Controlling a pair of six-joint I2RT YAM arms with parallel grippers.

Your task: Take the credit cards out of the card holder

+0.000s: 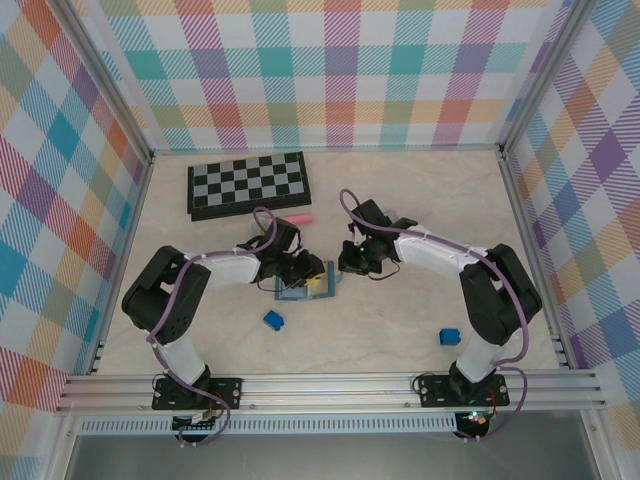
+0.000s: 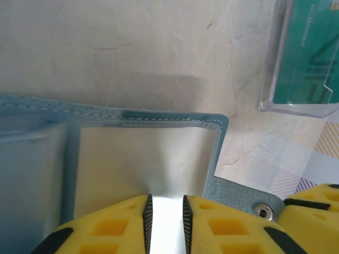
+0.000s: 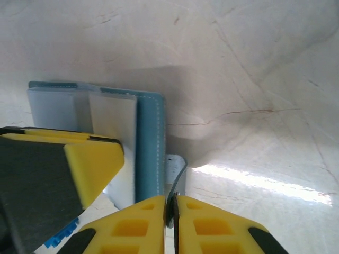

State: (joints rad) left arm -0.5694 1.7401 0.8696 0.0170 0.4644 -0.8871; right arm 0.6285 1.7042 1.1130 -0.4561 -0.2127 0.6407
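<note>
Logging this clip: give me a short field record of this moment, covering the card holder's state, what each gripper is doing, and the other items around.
card holder: open, clear inner pockets exposed
left gripper: over a pale inner pocket, jaws close together with a narrow gap; grip unclear
right gripper: nearly closed around the holder's snap tab
beside the holder: clear box with teal contents
farther back: chessboard, pink object
nearer the arm bases: blue blocks
</note>
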